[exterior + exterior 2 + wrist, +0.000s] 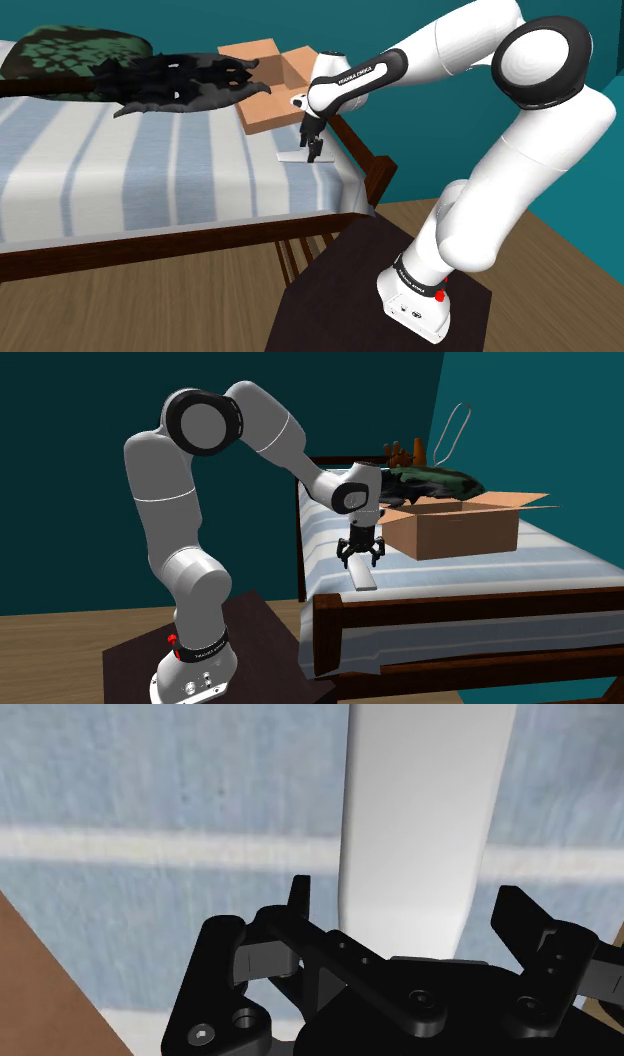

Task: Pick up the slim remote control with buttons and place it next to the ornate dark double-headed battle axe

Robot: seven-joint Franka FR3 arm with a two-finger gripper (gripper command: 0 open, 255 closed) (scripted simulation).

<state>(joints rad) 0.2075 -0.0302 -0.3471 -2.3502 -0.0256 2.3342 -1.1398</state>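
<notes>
Hovering low over the bed, the jaws stand spread, one on each side of the white remote; its long axis crosses their closing line.

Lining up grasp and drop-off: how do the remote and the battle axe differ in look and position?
The remote is a plain white slim slab; the battle axe is dark, ornate and far larger. The remote lies at the edge of the bed under the open claw; the battle axe lies further up, by the cardboard box. Both lie flat on the bed.
</notes>
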